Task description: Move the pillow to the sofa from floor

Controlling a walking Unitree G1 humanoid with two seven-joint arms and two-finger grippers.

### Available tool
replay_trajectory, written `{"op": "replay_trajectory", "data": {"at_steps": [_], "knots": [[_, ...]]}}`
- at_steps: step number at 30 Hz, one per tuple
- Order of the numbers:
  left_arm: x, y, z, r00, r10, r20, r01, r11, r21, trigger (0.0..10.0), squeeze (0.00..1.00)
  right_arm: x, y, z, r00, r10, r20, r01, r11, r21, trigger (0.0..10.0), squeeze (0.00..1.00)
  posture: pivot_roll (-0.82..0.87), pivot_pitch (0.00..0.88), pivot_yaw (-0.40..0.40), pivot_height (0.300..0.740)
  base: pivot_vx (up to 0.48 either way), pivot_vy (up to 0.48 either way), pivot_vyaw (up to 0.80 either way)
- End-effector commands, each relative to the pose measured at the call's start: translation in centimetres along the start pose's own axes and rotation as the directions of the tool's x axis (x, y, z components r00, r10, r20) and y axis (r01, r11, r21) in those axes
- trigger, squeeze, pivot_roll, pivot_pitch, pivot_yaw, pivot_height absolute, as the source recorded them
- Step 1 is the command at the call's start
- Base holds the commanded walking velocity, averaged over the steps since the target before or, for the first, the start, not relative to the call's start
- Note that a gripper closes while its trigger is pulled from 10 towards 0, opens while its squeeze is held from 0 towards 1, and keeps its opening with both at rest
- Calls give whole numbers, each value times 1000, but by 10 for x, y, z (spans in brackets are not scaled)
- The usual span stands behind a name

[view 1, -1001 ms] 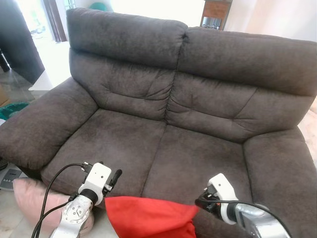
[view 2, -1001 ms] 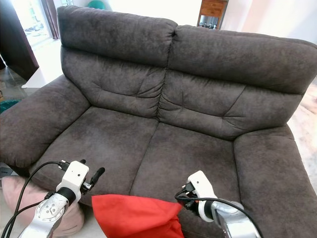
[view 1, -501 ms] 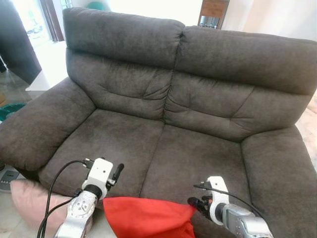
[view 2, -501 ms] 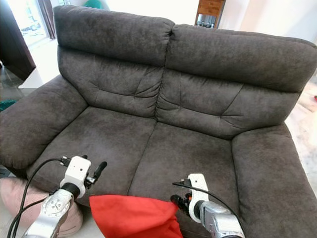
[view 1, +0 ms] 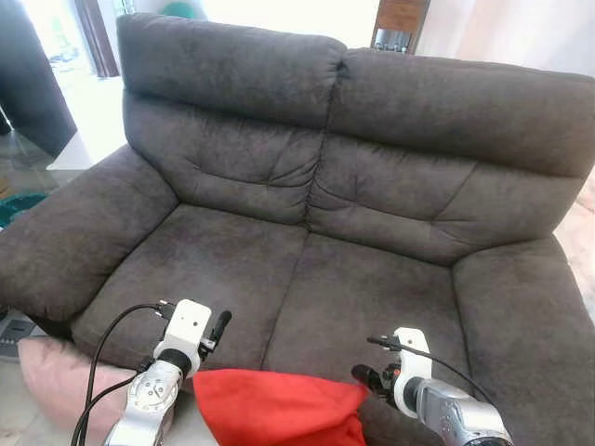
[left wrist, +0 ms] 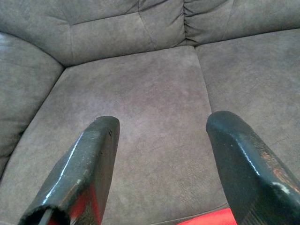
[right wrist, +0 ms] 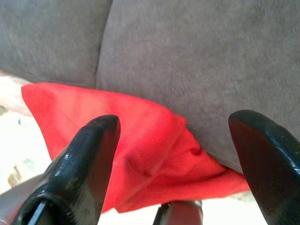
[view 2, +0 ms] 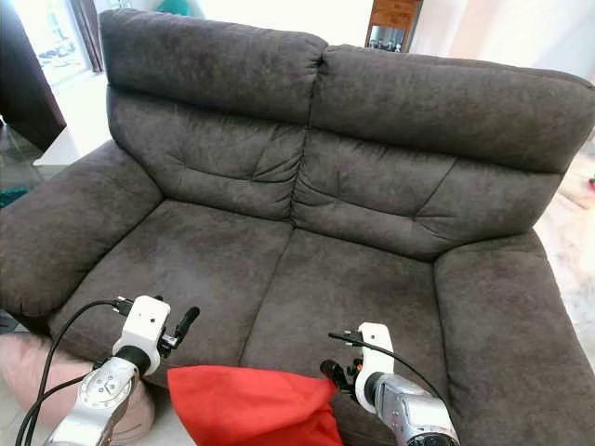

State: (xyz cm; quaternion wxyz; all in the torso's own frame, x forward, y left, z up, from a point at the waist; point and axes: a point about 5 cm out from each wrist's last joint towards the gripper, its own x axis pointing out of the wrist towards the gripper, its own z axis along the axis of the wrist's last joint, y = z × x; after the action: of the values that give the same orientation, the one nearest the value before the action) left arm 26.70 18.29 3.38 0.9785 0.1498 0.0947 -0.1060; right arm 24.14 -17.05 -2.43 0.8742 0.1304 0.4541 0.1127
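Pink cushion (view 1: 56,376) on floor by sofa's left arm | left gripper (left wrist: 161,154) fingers spread wide, holding nothing, above seat front | red pillow (view 1: 279,409) low against dark grey sofa (view 1: 307,186) front edge, between both arms | right gripper (right wrist: 176,154) spread wide over pillow, gripping nothing

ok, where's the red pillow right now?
The red pillow sits low in the head views, at the sofa's front edge, between the left gripper and right gripper.

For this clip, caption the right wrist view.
Open right tool over red pillow at sofa front edge.
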Motion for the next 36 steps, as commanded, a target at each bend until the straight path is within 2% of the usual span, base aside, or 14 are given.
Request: {"op": "replay_trajectory", "data": {"at_steps": [1, 13, 15, 22, 29, 34, 36], "knots": [[1, -1, -2, 1000, -4, -16, 4, 1000, -7, 10000, 0, -4, -5, 0, 1000, -21, -7, 21, 1000, -12, 10000, 0, 101, 16, -115, 740, 0, 0, 0], [2, -5, -5, 999, -14, -33, 13, 1000, -16, 10000, 0, -9, -5, -11, 1000, 6, -30, -5, 999, 52, 10000, 0, 97, 13, -122, 740, 0, 0, 0], [2, -6, -6, 999, -15, -35, 14, 1000, -20, 10000, 0, -13, 2, -8, 998, 68, 10, -69, 991, 113, 10000, 0, 99, 11, -127, 740, 0, 0, 0], [2, -8, -8, 999, -21, -48, 18, 998, -53, 10000, 0, -19, 9, -7, 991, 131, 28, -134, 978, 159, 10000, 0, 95, 8, -129, 740, 0, 0, 0], [4, -11, -8, 998, -32, -52, 28, 998, -62, 10000, 0, -21, 8, -14, 994, 110, -8, -107, 983, 152, 10000, 0, 92, 3, -132, 740, 0, 0, 0], [5, -11, -8, 998, -29, -52, 26, 998, -61, 10000, 0, -15, 4, -21, 996, 80, -34, -74, 987, 144, 10000, 0, 97, 0, -132, 740, 0, 0, 0], [5, -11, -7, 998, -26, -49, 24, 998, -57, 10000, 0, -11, 1, -22, 998, 55, -33, -51, 993, 105, 10000, 0, 101, 0, -133, 740, 0, 0, 0]]}}
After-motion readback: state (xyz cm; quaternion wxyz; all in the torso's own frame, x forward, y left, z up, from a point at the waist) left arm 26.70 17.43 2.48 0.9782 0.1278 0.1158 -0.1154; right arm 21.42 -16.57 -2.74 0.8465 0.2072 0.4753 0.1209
